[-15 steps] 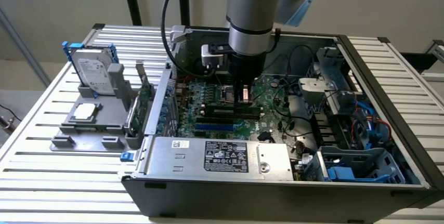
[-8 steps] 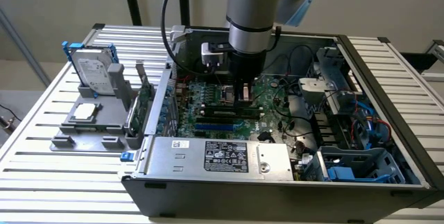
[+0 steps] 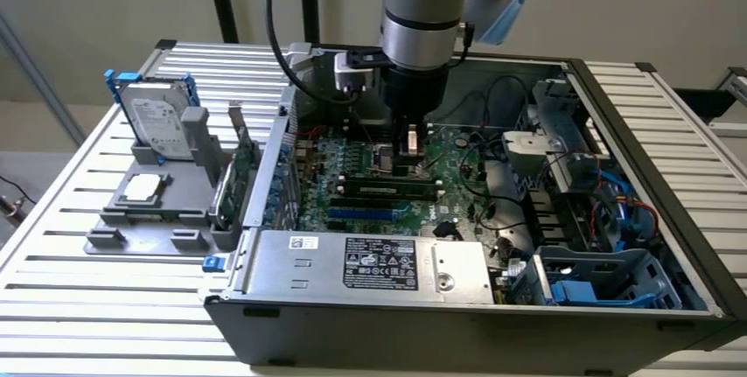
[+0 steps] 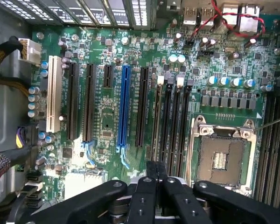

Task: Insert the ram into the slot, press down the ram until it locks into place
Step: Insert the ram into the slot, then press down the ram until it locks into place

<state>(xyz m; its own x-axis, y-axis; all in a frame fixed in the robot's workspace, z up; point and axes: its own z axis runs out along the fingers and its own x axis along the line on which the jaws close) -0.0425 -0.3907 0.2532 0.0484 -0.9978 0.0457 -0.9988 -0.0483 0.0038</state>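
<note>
Slatted metal surface (image 3: 70, 307) carries open computer case (image 3: 467, 324), motherboard (image 3: 350, 185) inside. Arm (image 3: 421, 10) reaches down into case. End effector (image 4: 157, 175) narrow, fingers pressed together, holding nothing, just above ram (image 4: 157, 116). Ram stands edge-up in slot (image 4: 155, 140), beside parallel black slots near CPU socket (image 4: 221, 158).

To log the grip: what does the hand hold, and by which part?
Nothing. The shut hand sits over one end of the ram, which stands in a slot.
</note>
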